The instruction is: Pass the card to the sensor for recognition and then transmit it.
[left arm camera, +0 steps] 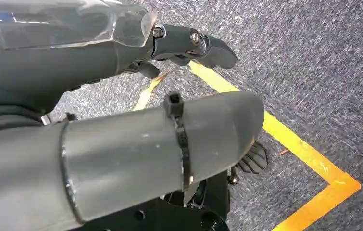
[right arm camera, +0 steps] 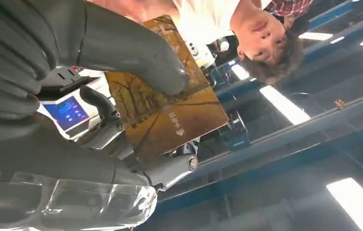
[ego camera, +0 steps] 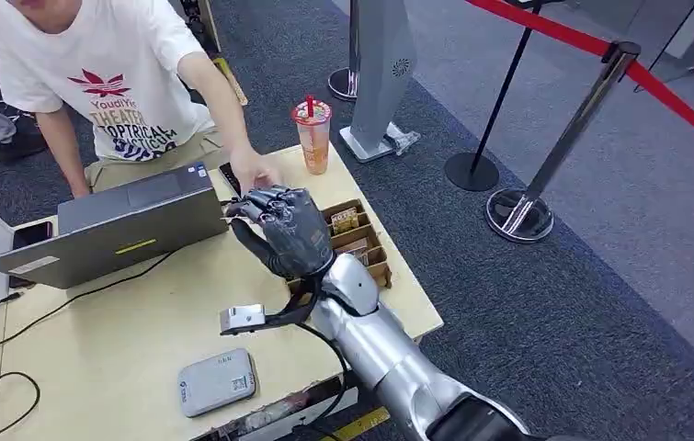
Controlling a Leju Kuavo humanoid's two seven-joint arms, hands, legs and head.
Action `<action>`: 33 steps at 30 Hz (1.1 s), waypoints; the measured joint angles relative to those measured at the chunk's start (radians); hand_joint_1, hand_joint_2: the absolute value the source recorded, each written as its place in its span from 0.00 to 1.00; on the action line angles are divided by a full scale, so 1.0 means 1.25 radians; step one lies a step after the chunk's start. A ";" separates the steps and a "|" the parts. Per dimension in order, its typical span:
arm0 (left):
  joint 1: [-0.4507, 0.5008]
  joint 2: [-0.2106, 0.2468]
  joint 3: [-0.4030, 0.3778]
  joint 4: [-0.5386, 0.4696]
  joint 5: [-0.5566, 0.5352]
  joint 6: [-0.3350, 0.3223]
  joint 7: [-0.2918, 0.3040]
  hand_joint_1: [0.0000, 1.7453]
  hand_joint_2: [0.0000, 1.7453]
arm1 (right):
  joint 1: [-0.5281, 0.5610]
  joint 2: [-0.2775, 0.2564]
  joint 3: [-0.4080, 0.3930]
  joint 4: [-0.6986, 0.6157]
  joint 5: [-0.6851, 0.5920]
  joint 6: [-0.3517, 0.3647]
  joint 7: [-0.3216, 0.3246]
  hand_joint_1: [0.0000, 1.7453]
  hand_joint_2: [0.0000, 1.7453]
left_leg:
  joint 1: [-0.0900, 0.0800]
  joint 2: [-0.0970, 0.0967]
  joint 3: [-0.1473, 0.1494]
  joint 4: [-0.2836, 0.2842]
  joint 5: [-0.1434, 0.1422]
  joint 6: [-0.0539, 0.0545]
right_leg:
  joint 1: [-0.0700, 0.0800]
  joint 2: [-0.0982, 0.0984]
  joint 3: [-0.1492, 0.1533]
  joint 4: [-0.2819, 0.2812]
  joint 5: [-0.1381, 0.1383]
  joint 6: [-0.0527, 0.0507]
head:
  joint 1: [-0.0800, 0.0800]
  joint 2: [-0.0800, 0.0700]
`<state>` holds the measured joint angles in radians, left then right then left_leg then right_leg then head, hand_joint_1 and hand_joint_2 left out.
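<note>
My right hand (ego camera: 283, 230) is raised over the middle of the table (ego camera: 122, 340), palm turned towards the person. In the right wrist view it pinches a brown card (right arm camera: 169, 115) with a tree picture between the thumb (right arm camera: 136, 53) and the fingers. A person's hand (ego camera: 251, 170) reaches right up to my fingertips; whether it touches the card I cannot tell. The grey card sensor (ego camera: 217, 381) lies flat near the table's front edge, below and left of my hand. My left hand (left arm camera: 184, 43) hangs over the carpet with its fingers apart, holding nothing.
An open laptop (ego camera: 113, 230) stands at the back left, with cables (ego camera: 12, 340) trailing from it. A wooden card box (ego camera: 357, 239) sits right of my hand, a drink cup (ego camera: 312, 133) at the far corner. Barrier posts (ego camera: 517, 211) stand on the carpet to the right.
</note>
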<state>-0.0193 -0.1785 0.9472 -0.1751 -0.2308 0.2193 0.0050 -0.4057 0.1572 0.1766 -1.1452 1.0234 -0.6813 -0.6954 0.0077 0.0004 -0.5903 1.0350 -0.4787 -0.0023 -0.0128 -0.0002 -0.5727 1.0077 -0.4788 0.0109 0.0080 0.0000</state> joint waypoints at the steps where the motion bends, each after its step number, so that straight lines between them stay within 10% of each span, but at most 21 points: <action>1: 0.000 0.000 0.000 0.000 0.000 0.000 -0.001 0.00 0.00 | -0.001 0.000 0.000 0.004 -0.029 0.000 0.000 0.99 1.00 | 0.000 0.000 0.000 0.000 0.000 0.000 | 0.000 0.000 0.000 0.000 0.000 0.000 | 0.000 0.000; 10: 0.000 0.000 0.001 0.000 0.003 -0.009 -0.005 0.00 0.00 | -0.032 -0.045 0.152 0.062 -0.472 0.054 0.024 1.00 1.00 | 0.000 0.000 0.000 0.000 0.000 0.000 | 0.000 0.000 0.000 0.000 0.000 0.000 | 0.000 0.000; 20: 0.002 0.002 0.001 0.000 0.005 -0.021 -0.005 0.00 0.00 | -0.036 -0.117 0.276 0.000 -0.877 0.479 0.154 1.00 1.00 | 0.000 0.000 0.000 0.000 0.000 0.000 | 0.000 0.000 0.000 0.000 0.000 0.000 | 0.000 0.000; 33: 0.003 0.005 0.002 0.000 0.006 -0.022 0.000 0.00 0.00 | -0.035 -0.156 0.338 -0.019 -0.952 0.619 0.195 1.00 1.00 | 0.000 0.000 0.000 0.000 0.000 0.000 | 0.000 0.000 0.000 0.000 0.000 0.000 | 0.000 0.000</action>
<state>-0.0150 -0.1720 0.9491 -0.1747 -0.2232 0.1923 0.0046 -0.4497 -0.0382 0.5985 -1.1692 -0.1671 0.0927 -0.4520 0.0076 0.0002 -0.5906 1.0351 -0.4787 -0.0023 -0.0128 -0.0004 -0.5731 1.0077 -0.4788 0.0109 0.0080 0.0000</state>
